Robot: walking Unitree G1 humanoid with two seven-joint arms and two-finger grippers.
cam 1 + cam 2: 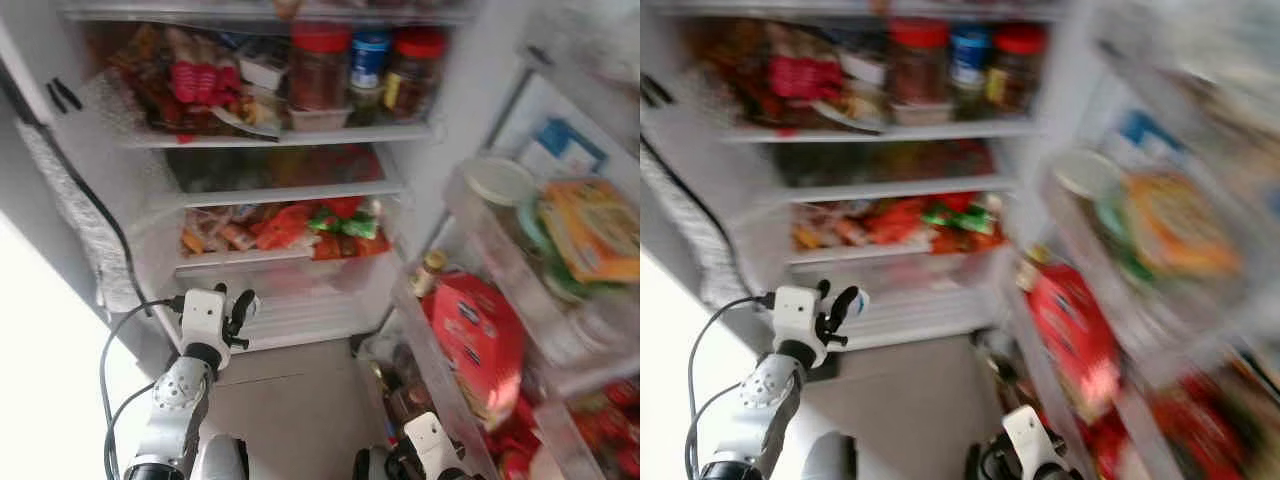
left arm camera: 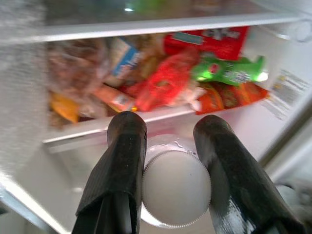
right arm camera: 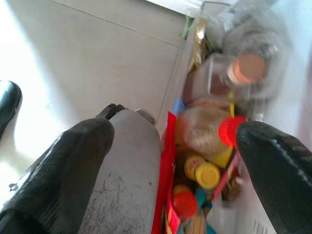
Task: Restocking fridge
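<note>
White-capped bottle (image 2: pixel 175 187) is sitting clenched in the left gripper's (image 1: pixel 238 312) jaws, cap pointing back at the wrist camera. The right gripper (image 3: pixel 170 161) is hanging released, empty, beside the door bins (image 1: pixel 470 330). Beyond, the snack-packed drawer (image 1: pixel 280 228) is lying straight ahead, nearer the left arm.

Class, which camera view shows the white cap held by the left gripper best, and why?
The left wrist view: the white cap sits large and sharp between the left gripper's fingers. Both eye views show it as a small pale spot at the fingertips, blurred in the right eye view.
</note>
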